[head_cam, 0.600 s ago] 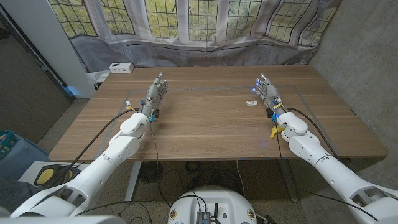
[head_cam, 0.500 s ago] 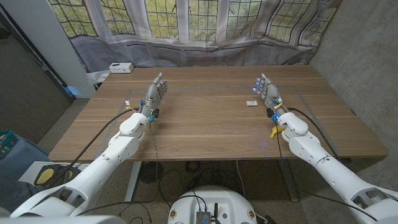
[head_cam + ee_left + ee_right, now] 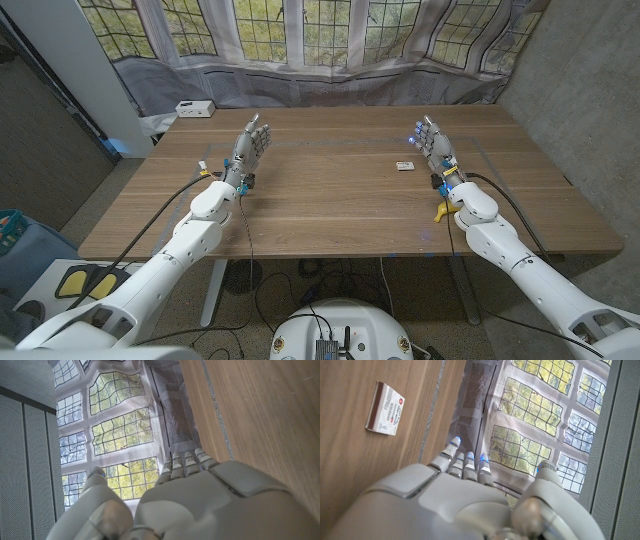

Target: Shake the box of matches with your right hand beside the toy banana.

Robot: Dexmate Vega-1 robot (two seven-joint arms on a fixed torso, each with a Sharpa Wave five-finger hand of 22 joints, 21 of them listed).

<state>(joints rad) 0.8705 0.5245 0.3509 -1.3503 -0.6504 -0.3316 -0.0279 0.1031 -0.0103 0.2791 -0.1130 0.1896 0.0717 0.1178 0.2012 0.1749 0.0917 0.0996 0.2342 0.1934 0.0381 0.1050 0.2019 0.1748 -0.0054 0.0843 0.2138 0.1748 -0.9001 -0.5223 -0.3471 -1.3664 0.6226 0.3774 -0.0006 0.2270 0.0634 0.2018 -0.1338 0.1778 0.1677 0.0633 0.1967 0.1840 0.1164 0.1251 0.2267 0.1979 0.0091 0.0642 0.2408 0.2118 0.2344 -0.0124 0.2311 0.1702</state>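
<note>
Leaded windows back the wooden table (image 3: 330, 200), where the box of matches (image 3: 405, 166) lies closed — just beside the right hand (image 3: 434, 150). Both that and the left hand (image 3: 250, 148) hold nothing, fingers spread.

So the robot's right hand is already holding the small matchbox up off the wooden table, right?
Not quite. The small white matchbox with a brown striking edge lies on the wooden table, beside the right hand, whose fingers are open and hold nothing. The right wrist view shows the box apart from the hand.
</note>
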